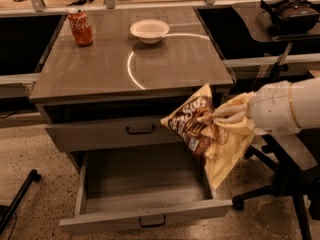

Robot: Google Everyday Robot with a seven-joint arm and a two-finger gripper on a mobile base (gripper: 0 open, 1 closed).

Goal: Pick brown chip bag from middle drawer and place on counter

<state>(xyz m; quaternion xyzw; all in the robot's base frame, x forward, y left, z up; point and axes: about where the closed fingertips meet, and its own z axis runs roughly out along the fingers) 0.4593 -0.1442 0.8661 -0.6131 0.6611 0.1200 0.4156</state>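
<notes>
The brown chip bag (202, 131) hangs in the air, dark brown front facing me, cream bottom drooping down. My gripper (226, 115) is shut on the bag's right side and holds it above the right part of the open middle drawer (145, 191), at about the level of the counter (100, 66). The arm comes in from the right. The drawer is pulled out and nothing shows inside it.
A red soda can (80, 27) stands at the counter's back left and a white bowl (149, 31) at its back middle. The upper drawer front (115, 131) is shut. A side desk with a headset (290, 11) and a chair base (280, 189) are to the right.
</notes>
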